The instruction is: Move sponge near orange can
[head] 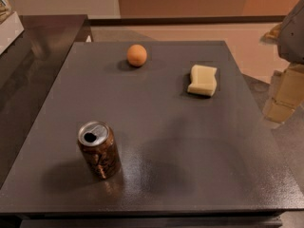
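Camera view — sponge (203, 80) far right, orange can (99, 149) upright front-left, well apart.
We spot the gripper (285, 96) right of the table (190, 151) — wide open.

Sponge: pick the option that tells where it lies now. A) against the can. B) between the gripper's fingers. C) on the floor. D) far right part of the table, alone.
D: the sponge lies alone at the far right of the table, well apart from the orange can at near left and the orange fruit; the gripper hangs beyond the right edge.
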Robot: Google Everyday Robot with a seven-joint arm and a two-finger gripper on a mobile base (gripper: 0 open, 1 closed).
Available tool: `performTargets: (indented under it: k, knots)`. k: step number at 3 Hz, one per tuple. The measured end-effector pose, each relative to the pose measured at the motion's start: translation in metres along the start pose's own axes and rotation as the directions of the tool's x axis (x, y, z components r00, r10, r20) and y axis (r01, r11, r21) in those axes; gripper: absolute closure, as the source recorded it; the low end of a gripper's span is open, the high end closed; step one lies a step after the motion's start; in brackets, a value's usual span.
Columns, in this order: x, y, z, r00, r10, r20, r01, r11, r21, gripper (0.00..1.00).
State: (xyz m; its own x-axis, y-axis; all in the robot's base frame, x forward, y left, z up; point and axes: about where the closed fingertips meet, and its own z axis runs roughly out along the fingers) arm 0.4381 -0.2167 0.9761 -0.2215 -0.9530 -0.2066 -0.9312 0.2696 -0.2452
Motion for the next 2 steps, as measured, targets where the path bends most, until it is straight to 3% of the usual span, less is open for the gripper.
performTargets:
  k: [2]
  knots:
    - [-0.014,-0.01,0.01,0.999,0.022,0.044,-0.023,0.9995,0.022,0.0]
